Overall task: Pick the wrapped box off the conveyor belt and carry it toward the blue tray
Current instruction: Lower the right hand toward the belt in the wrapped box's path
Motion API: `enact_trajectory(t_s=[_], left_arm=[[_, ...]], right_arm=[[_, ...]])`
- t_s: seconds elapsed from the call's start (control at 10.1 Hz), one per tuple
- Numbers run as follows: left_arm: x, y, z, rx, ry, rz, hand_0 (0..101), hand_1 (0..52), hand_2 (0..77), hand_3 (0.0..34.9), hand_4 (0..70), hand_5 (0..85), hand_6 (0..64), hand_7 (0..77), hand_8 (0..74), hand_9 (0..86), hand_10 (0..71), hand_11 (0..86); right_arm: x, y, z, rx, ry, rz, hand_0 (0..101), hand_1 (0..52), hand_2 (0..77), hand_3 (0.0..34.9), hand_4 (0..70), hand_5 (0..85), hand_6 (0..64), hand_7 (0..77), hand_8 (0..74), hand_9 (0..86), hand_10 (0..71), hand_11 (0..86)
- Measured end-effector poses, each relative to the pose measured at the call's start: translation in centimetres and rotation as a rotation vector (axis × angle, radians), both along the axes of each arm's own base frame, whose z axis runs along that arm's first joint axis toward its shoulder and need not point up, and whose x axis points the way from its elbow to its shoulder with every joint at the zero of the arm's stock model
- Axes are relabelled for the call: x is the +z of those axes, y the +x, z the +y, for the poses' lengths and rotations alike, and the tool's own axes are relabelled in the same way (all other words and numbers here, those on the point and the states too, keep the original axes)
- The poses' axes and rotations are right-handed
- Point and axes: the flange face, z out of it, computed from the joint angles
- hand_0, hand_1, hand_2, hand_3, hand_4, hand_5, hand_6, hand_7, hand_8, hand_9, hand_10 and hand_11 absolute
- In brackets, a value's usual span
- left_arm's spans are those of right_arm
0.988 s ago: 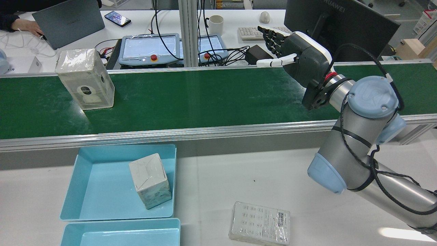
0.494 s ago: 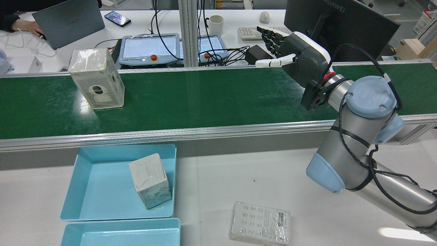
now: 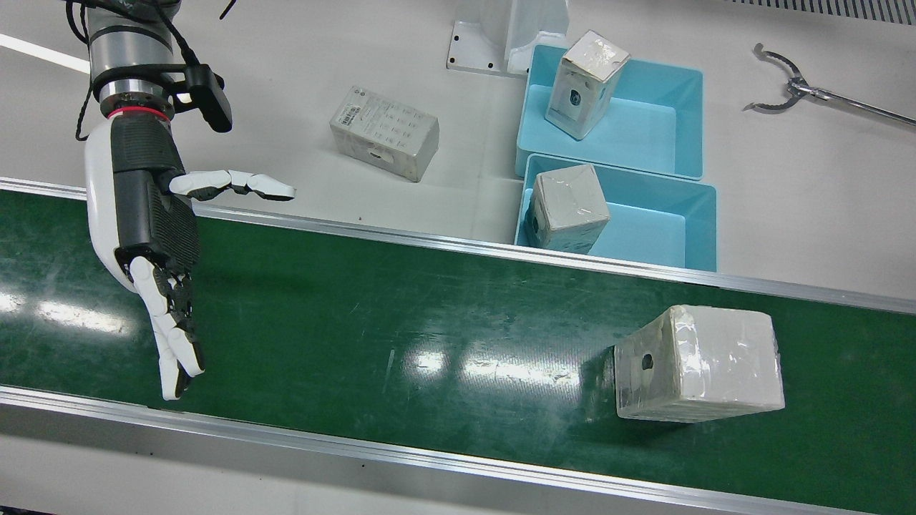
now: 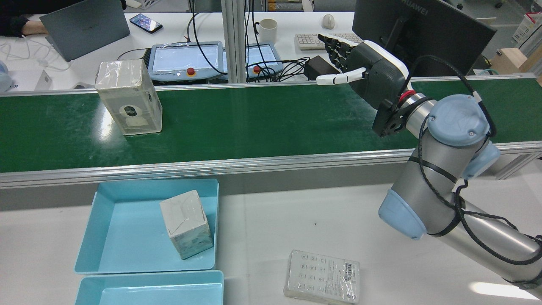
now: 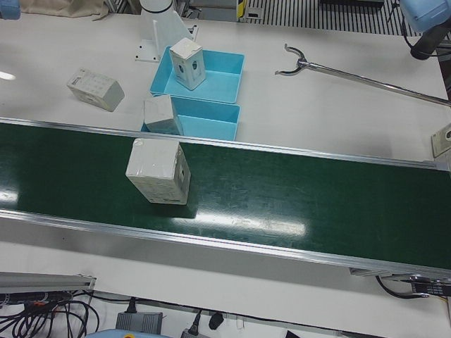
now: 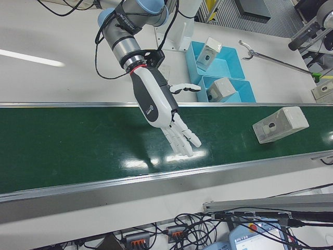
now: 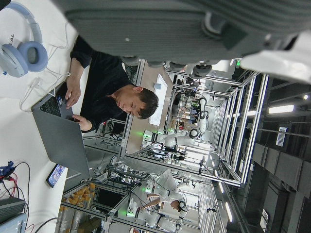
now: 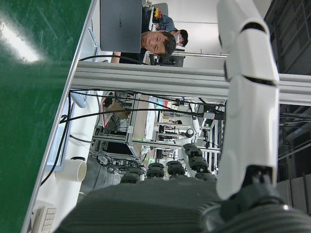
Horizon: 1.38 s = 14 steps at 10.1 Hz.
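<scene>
My right hand (image 4: 360, 63) hovers released, fingers spread, above the conveyor belt (image 4: 254, 123) | wrapped box (image 4: 128, 97) stands on the belt well apart from it | left hand's state: cannot tell, only its underside edge shows.

"HUAWEI" on the black monitor (image 4: 419, 31)
</scene>
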Motion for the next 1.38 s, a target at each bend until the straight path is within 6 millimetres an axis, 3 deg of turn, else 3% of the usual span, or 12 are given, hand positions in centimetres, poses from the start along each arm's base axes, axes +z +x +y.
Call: enact_trajectory(t_s=[0.79,1.38], left_arm=[[0.0,0.0,0.0,0.0,0.0,0.0,0,0.0,1.1,0.0,0.0,1.1,0.0,0.5,0.0,0.0,0.0,0.0],[0.0,0.0,0.0,0.0,0.0,0.0,0,0.0,0.5,0.0,0.0,1.1,0.0,0.0,0.0,0.0,0.0,0.0]], right_arm=[[1.6,-1.5,-0.4,-0.016,-0.011,0.007,47,15.3,16.9,0.0,6.5,6.0,0.0,0.0,3.3,2.7,1.1,3.3],[3.8,-4.8,-1.0,-0.05,-0.021,0.018,47,15.3,15.8,0.0,7.1,6.0,0.0,0.0,3.3,2.7,1.1,2.7]])
